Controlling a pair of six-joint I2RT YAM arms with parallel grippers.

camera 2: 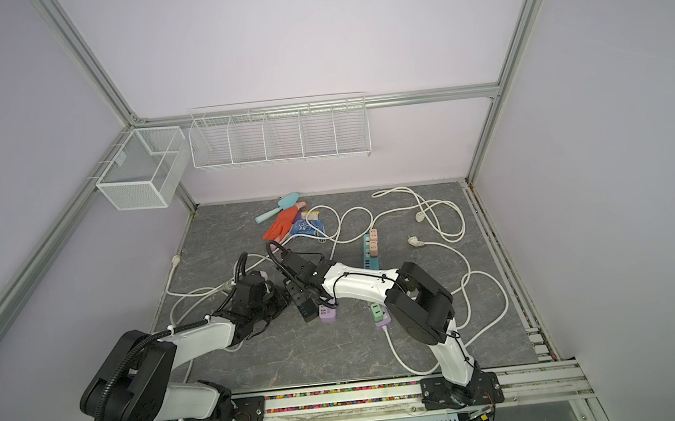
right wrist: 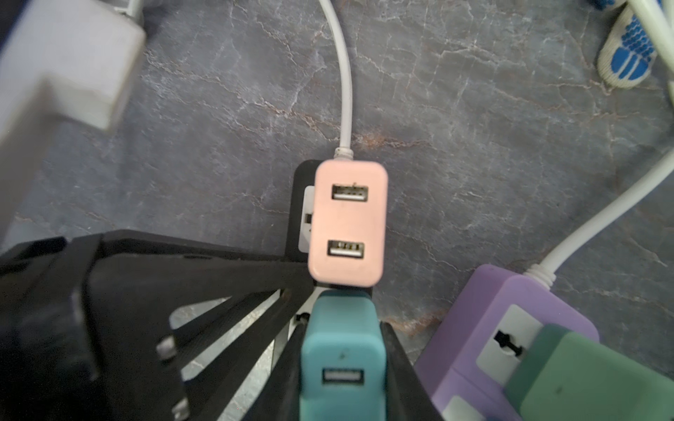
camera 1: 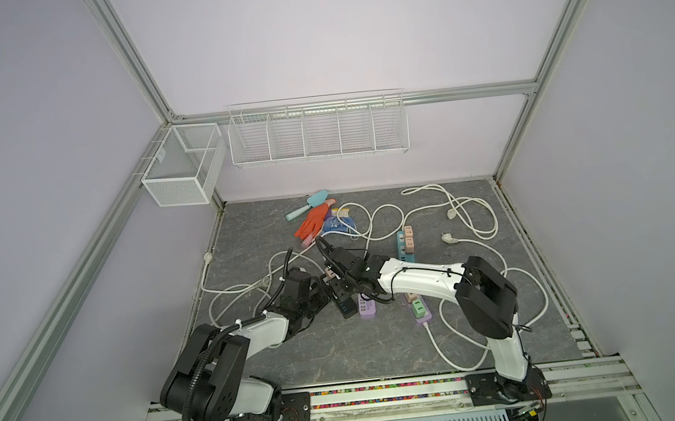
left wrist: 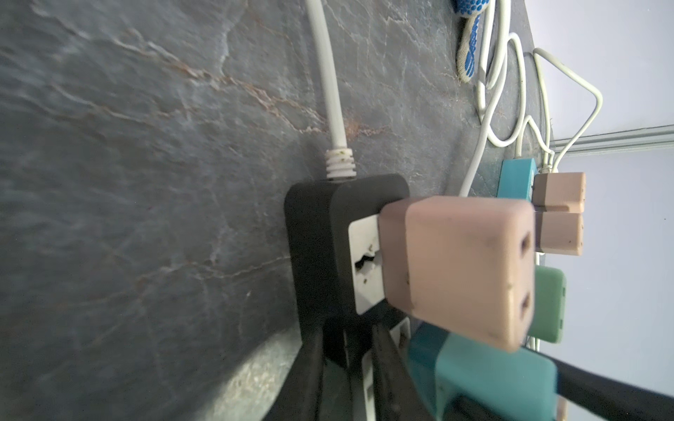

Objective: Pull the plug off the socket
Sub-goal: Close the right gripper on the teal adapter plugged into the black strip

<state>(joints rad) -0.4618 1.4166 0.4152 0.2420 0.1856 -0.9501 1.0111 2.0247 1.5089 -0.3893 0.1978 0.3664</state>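
Because our right gripper (right wrist: 343, 324) is clamped on the teal plug (right wrist: 343, 364) and our left gripper (left wrist: 346, 350) pinches the black strip (left wrist: 317, 226), we should pull straight out. Tilting could jam it.

Smooth matt teal plastic plug (right wrist: 341, 350) in the right claw (right wrist: 343, 322); beyond it a matt pink plastic plug (right wrist: 346, 222), black plastic socket strip (left wrist: 317, 233), smooth white cable (right wrist: 344, 73), veined stone-look counter (right wrist: 474, 127)
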